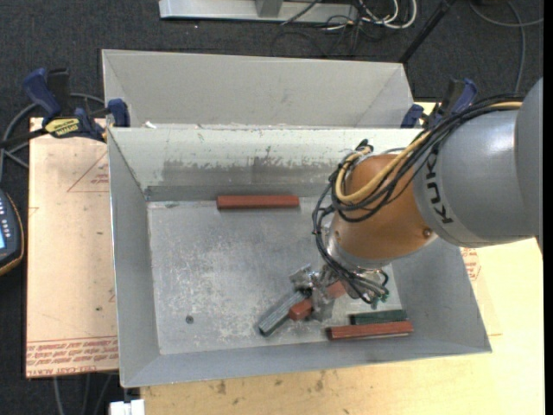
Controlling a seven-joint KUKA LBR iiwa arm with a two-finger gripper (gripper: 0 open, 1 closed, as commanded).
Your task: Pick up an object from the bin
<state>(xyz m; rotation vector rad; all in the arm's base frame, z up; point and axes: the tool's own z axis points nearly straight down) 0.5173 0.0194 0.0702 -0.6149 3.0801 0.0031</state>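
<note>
My gripper is low over the bin floor at the front right, under the orange cover. Just at its lower left lies a small red block, touching a short grey bar that slants down to the left. To the gripper's lower right a dark green bar lies flat, with a reddish-brown bar right in front of it. Whether anything is held cannot be told from here.
A long reddish-brown bar lies near the back wall, well away from the gripper. The arm and its cables cover the bin's right side. The front wall is close in front of the two bars.
</note>
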